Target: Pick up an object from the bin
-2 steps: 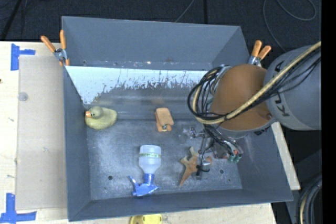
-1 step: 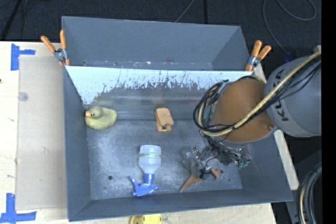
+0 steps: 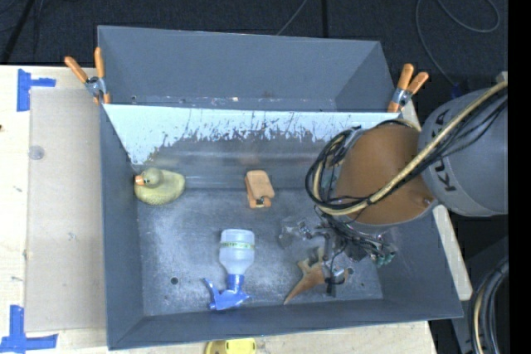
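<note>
My gripper (image 3: 333, 254) is low in the bin's front right part, under the arm's brown cover. Right at its lower left lies a brown cone-shaped piece (image 3: 300, 283), its point aimed at the bin's front wall and its wide end touching or just under the gripper's tip. A small pale, glassy thing (image 3: 290, 230) lies just left of the gripper. A clear plastic bottle (image 3: 236, 254) with a blue spray cap lies further left along the front, cap toward the front wall.
A tan wooden block (image 3: 259, 188) sits in the middle of the bin and a yellow rubber duck (image 3: 159, 186) at the left wall. The arm and its looped cables cover the bin's right side.
</note>
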`<state>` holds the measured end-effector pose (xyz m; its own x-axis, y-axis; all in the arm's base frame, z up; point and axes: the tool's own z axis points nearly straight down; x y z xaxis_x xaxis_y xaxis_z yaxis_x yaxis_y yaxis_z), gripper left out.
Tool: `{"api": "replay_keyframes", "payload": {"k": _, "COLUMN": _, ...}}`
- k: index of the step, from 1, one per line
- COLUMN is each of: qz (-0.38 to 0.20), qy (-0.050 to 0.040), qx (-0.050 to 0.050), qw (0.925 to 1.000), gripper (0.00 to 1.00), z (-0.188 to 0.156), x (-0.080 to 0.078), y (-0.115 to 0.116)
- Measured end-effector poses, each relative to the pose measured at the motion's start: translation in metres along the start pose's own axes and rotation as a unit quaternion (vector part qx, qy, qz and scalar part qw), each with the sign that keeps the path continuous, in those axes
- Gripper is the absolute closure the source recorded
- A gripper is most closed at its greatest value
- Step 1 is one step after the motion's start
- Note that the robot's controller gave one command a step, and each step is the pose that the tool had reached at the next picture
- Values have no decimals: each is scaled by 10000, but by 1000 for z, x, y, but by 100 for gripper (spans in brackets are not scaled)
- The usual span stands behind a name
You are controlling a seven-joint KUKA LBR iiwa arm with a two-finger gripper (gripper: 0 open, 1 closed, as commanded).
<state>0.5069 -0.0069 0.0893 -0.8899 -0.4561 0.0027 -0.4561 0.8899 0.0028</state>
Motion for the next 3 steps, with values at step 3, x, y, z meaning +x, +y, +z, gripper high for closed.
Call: {"api": "replay_keyframes", "payload": {"k": 3, "qz": 742, "qy": 15, "qx": -5, "qw": 9972, "gripper": 0, "z": -11, "x": 14, "y": 7}}
